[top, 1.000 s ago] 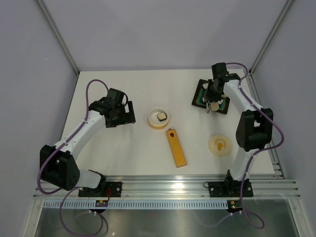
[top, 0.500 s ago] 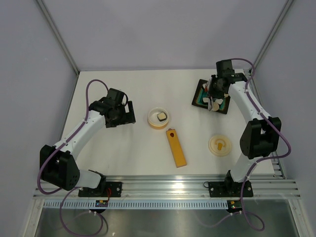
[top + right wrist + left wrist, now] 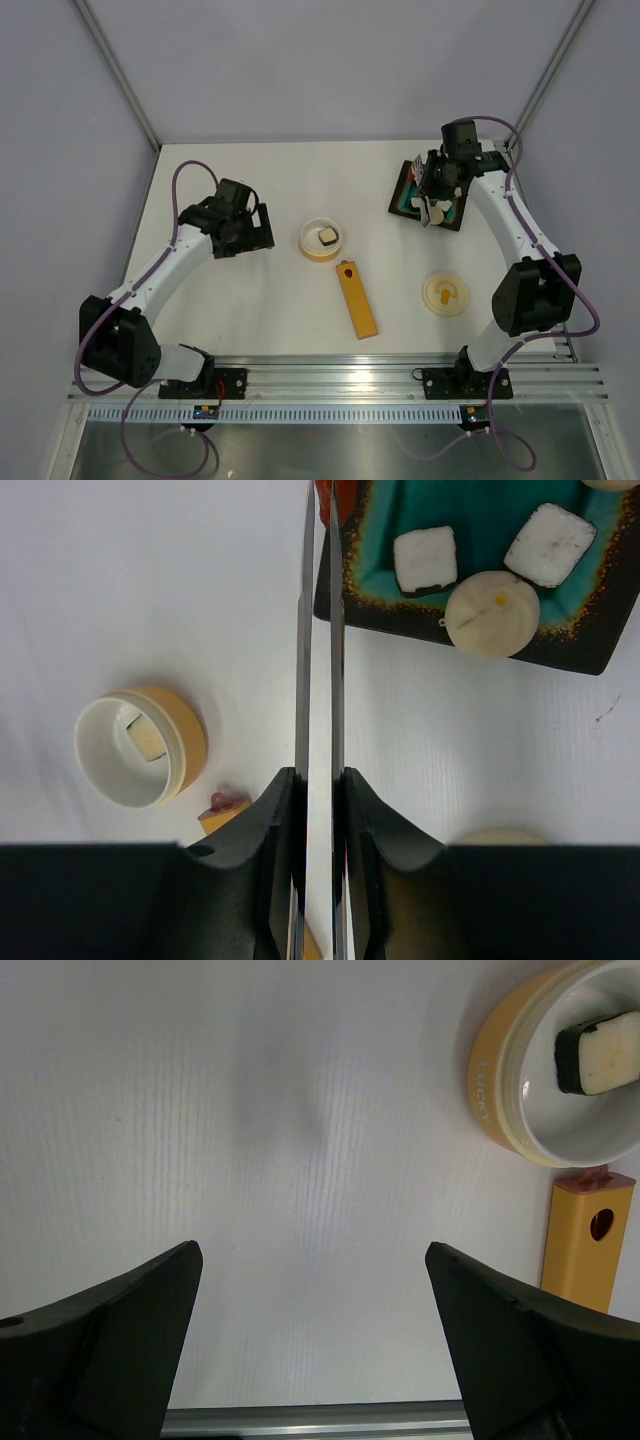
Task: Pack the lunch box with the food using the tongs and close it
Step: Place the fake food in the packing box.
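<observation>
At the far right of the tabletop (image 3: 250, 300), my right hand (image 3: 318, 776) is closed around the tongs (image 3: 301, 680), pressing their two arms nearly together. Their tips reach the left corner of the black tray (image 3: 390, 615), beside a reddish bit (image 3: 340, 495), but they run out of view and I cannot tell whether anything is pinched.

By my judgement the packing has barely begun. The lunch box (image 3: 490, 1070) sits mid-table holding a single dark-edged block (image 3: 598, 1052), while two white blocks (image 3: 425, 560) and a cream oval (image 3: 492, 613) lie in the tray, left to move. The lid (image 3: 445, 294) lies apart at the near right, so closing is not yet done. My left hand (image 3: 310, 1300) hangs spread wide and empty, left of the lunch box. An orange bar (image 3: 357, 300) lies just near of it.
</observation>
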